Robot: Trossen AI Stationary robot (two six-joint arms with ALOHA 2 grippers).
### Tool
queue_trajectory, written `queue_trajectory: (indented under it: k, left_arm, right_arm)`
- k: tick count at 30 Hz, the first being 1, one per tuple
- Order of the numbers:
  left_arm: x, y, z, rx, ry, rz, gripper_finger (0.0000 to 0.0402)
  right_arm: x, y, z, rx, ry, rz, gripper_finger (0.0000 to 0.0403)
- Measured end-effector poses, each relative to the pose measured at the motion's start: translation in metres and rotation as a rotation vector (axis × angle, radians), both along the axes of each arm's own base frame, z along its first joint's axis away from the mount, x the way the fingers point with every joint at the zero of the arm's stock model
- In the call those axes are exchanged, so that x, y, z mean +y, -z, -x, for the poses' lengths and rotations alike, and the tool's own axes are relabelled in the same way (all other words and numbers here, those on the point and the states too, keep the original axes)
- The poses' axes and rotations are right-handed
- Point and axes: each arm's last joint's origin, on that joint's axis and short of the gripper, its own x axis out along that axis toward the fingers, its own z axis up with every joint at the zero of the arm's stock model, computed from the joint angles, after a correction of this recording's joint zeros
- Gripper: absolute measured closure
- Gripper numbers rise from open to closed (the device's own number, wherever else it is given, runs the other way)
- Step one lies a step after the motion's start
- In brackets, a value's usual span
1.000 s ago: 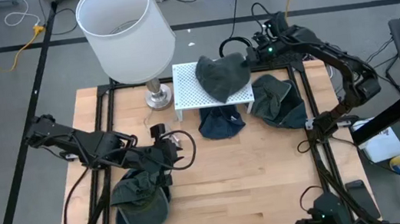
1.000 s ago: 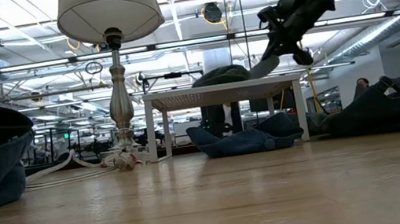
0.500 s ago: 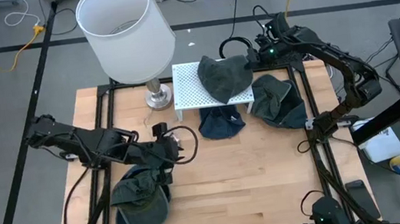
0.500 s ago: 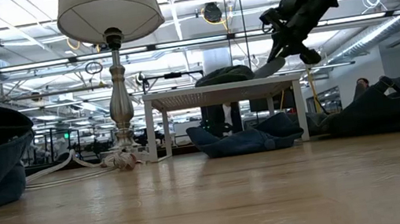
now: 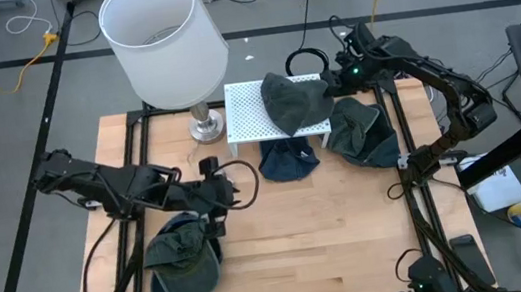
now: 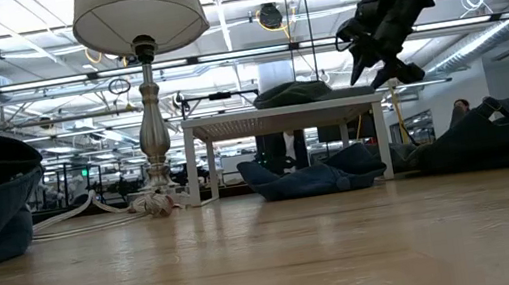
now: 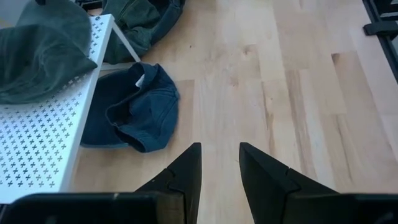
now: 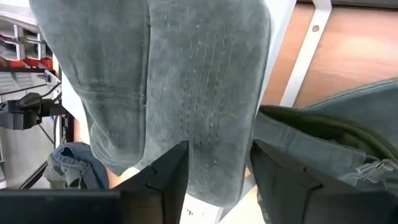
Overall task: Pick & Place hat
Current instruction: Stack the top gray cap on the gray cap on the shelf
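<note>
**Hat let go on the white stand**

The right gripper point(image 5: 343, 67), in the upper right of the high view, has just parted its fingers and drawn back off the grey-green hat point(image 5: 293, 101), which now lies free on the white perforated stand point(image 5: 249, 117) at upper centre. In my judgement the placing is done. In the low view that arm reaches down from the top right, gripper tilted just beyond the stand's edge. The left gripper point(image 5: 214, 194) waits high at centre left, part open and empty, above another hat point(image 5: 183, 259) on the surface point(image 5: 333, 237).
</note>
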Motion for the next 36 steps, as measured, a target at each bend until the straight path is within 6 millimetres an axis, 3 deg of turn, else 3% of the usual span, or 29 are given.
queue_trajectory:
  k: [7, 15, 23, 29, 36]
  left_arm:
    - [0.004, 0.0, -0.001, 0.01, 0.017, 0.032, 0.0289]
    - [0.006, 0.0, -0.002, 0.014, 0.024, 0.043, 0.0289]
    - [0.006, 0.0, -0.002, 0.017, 0.038, 0.025, 0.0289]
    - [0.007, 0.0, -0.002, 0.019, 0.054, 0.006, 0.0289]
    - [0.008, 0.0, -0.002, 0.02, 0.053, 0.004, 0.0289]
  right_arm:
    - [0.0, -0.001, 0.002, 0.001, -0.002, 0.003, 0.0218]
    - [0.003, -0.019, 0.023, -0.021, 0.061, 0.068, 0.0211]
    - [0.022, -0.033, 0.049, 0.214, 0.142, 0.178, 0.0215]
    - [0.039, -0.029, 0.046, 0.408, -0.001, 0.212, 0.0218]
    - [0.065, -0.024, 0.039, 0.672, -0.312, 0.23, 0.0221]
